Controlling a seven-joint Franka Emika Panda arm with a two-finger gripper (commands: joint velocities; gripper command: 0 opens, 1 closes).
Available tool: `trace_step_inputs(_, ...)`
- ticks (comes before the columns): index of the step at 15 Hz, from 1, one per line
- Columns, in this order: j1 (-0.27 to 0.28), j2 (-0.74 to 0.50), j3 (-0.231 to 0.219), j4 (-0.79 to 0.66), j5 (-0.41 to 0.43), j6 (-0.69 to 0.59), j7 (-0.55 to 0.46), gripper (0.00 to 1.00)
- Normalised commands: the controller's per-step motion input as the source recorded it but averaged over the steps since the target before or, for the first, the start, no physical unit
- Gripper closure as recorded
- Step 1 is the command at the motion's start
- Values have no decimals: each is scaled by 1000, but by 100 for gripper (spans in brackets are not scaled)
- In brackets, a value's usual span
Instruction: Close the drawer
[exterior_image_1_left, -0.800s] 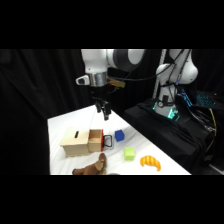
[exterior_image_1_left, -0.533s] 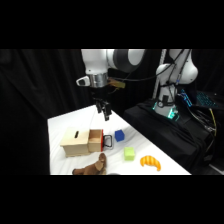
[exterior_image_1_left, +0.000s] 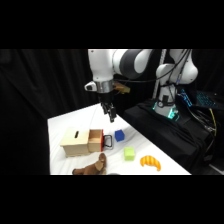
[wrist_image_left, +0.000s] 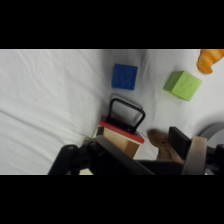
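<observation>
While the drawer (exterior_image_1_left: 96, 140) sticks out of the wooden box (exterior_image_1_left: 76, 142), red front and black loop handle (wrist_image_left: 126, 114) facing the blue cube (exterior_image_1_left: 119, 135), nothing of the closing is done yet. Hovering above the handle end, touching nothing, is the gripper (exterior_image_1_left: 110, 116); its fingers are parted. Left to do: come down and push the front in flush. Nearby sits a green cube (exterior_image_1_left: 129, 153).

The drawer (exterior_image_1_left: 96, 140) juts from its box (exterior_image_1_left: 76, 142), a cube (exterior_image_1_left: 119, 135) just beyond
</observation>
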Motion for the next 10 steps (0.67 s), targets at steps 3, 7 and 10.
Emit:
trace_step_inputs(3, 40, -96, 38, -381, 32, 572, 308, 0)
trace_step_inputs(7, 48, 42, 27, -282, -32, 681, 274, 0)
trace_step_inputs(10, 74, 160, -27, -140, -123, 548, 278, 0)
